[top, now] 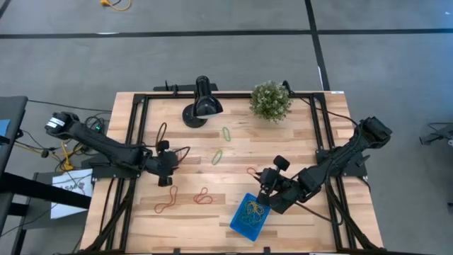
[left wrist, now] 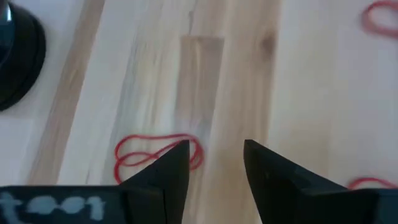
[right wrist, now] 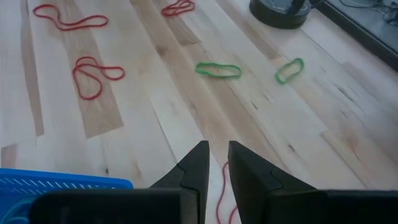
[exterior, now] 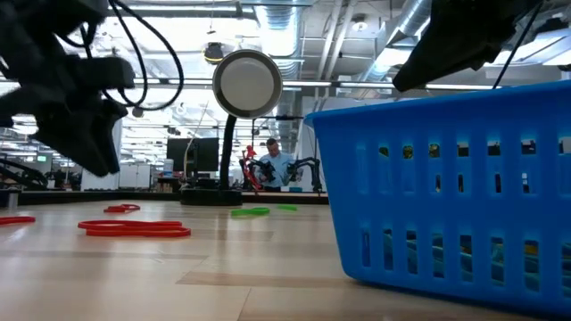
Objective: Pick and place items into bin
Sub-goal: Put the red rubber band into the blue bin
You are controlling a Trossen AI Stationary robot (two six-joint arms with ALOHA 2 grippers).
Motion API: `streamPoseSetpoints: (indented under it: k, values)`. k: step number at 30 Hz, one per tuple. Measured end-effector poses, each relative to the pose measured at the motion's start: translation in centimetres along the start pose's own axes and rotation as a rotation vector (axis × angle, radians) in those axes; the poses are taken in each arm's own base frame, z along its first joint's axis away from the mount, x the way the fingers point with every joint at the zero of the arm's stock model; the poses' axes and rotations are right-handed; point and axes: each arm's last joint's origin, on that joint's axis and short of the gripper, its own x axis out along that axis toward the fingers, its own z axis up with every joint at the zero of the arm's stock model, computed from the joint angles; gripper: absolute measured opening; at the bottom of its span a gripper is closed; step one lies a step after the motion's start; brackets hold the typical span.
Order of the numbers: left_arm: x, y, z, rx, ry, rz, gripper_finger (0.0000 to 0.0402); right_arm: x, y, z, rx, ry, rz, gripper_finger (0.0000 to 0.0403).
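Pale wood-plank table point(top: 297, 134), smooth grain. Thin limp rubber-band loops lie scattered: red twisted one point(left wrist: 155, 152) just ahead of left gripper point(left wrist: 214, 163), jaws part open, empty. Two green ovals point(right wrist: 219, 70) mid-table. Blue slotted plastic bin point(top: 249, 216) near front edge holds several bands. Right gripper point(right wrist: 214, 163) beside bin, jaws narrow, empty.

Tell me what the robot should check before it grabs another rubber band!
1. Left gripper open above the wooden table: ok, a gap shows between its dark fingers.
2. Thin red rubber-band loop close to the left gripper: ok, it lies just beside one finger.
3. Loop between the fingers: not ok, it sits off to one side.
4. Small bright blue plastic bin within reach: ok, near the table's front edge, bands already inside.
5. Right gripper empty: ok; it waits by the bin.
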Motion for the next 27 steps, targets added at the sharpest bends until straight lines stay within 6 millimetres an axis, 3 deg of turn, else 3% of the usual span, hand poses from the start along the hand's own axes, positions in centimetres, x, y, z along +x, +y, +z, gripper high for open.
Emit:
streamPoseSetpoints:
  k: [13,22,27]
  values:
    - [4.6,0.9,-0.3,-0.004,0.235,0.07,0.0193,0.0,0.0,0.0,0.0,0.001,0.003,0.0054]
    - [4.5,1.1,1.0,0.041,0.18,0.05,0.0193,0.0,0.0,0.0,-0.003,0.006,0.005,0.0054]
    - [5.0,1.8,0.7,-0.022,0.228,0.018,0.019,0.0,0.1,0.0,0.001,0.014,0.018,0.0054]
